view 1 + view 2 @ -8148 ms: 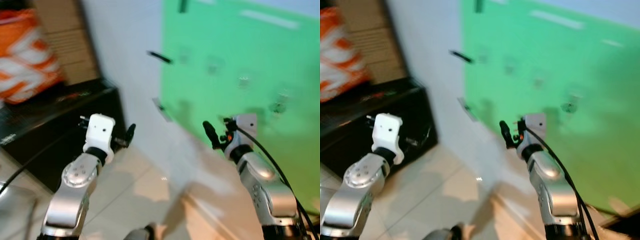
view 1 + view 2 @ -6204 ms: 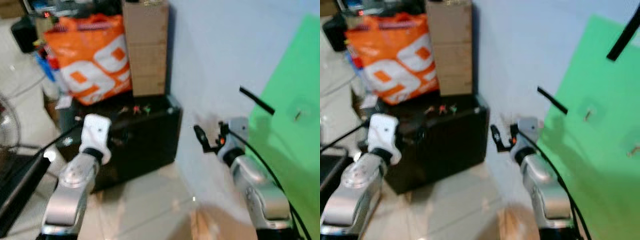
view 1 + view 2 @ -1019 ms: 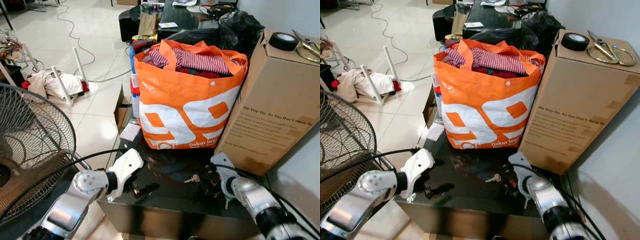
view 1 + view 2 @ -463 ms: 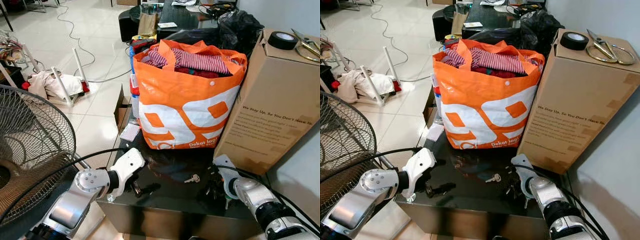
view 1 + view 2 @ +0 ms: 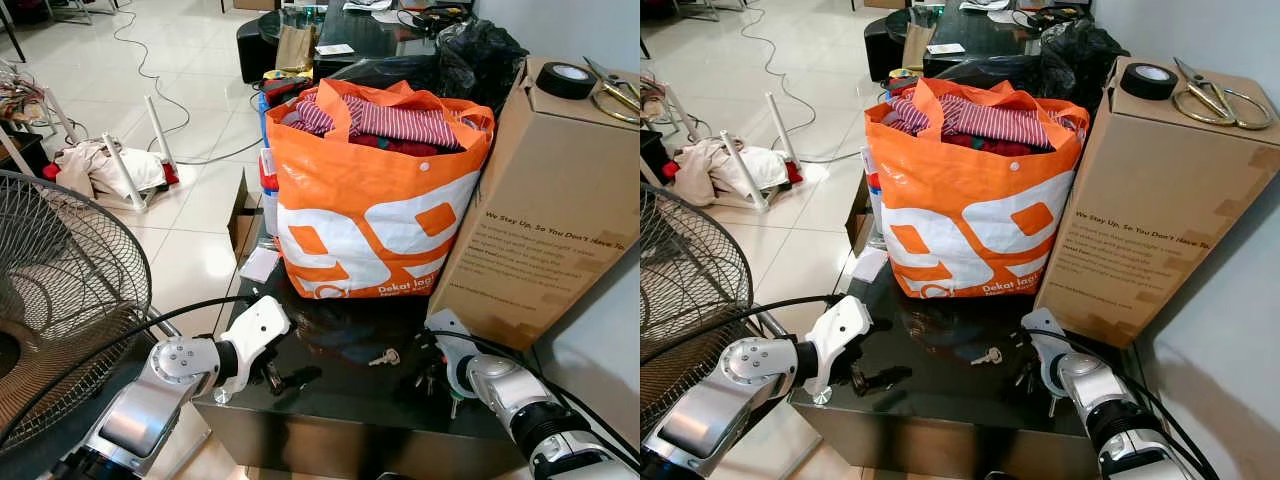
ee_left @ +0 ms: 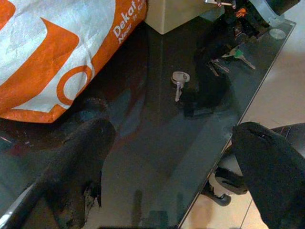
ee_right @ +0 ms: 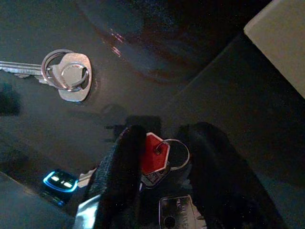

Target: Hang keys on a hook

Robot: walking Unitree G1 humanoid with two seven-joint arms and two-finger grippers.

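Observation:
A bunch of keys (image 5: 424, 378) with a red-headed key (image 7: 153, 160) lies on the black glass table (image 5: 340, 405) in front of the cardboard box. My right gripper (image 7: 164, 136) is down on it, its fingers (image 7: 121, 167) close on either side of the red key and its ring. In the left wrist view a green-headed key (image 6: 237, 54) of the bunch rests on the glass. A single silver key (image 5: 383, 357) on a ring lies apart, nearer the bag. My left gripper (image 5: 283, 378) stands open at the table's front left edge, holding nothing.
An orange bag (image 5: 370, 205) full of clothes stands at the back of the table. To its right a tall cardboard box (image 5: 545, 215) carries a tape roll (image 5: 566, 82) and scissors (image 5: 612, 95). A floor fan (image 5: 60, 290) stands close on the left. Cables cross the tiled floor.
The view has swung from a green board on the wall to the black table. My right gripper has come down onto the key bunch; in the last half second almost nothing moved.

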